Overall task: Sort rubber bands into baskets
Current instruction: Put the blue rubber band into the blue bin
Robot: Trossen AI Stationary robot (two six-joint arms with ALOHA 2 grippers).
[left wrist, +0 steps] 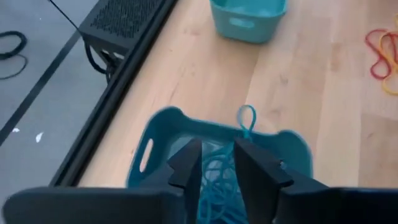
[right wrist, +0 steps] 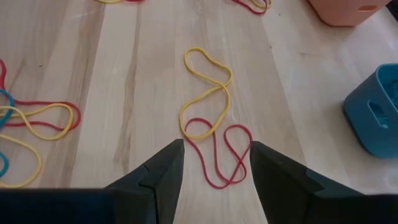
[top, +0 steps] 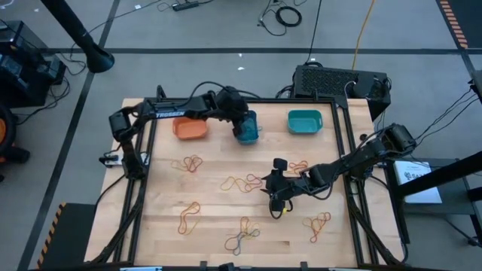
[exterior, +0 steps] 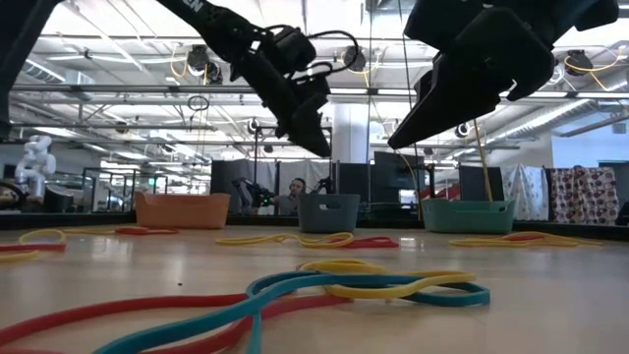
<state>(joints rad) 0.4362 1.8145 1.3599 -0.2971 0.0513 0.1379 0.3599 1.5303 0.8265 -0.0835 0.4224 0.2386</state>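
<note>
Pale wooden planks make up the table (top: 218, 214), on which three baskets are lined up along the far edge: the orange basket (top: 190, 129) on the left, the blue basket (top: 247, 126) in the middle and the teal basket (top: 304, 122) on the right, each well apart from the next.

Both dark arms are reached in over the table. The left gripper (left wrist: 217, 163) is held directly above the blue basket, and its fingers (left wrist: 186, 165) are opening, having let go of a blue rubber band (left wrist: 246, 118), whose loop hangs over the basket's right rim while the rest trails down inside. More blue bands appear to be lying in the bottom of that basket, though the strands there are hard to separate.

The right gripper (right wrist: 216, 165) is hung low over the middle of the table with its jaws apart and nothing between them. Just beyond its fingertips a yellow rubber band (right wrist: 207, 93) and a red rubber band (right wrist: 224, 154) are seen lying flat, linked together.

Further tangles of rubber bands are scattered about the table: one near the orange basket (top: 188, 163), one at the left front (top: 188, 216), a mixed cluster at the front centre (top: 242, 235) and another at the right front (top: 318, 223).
</note>
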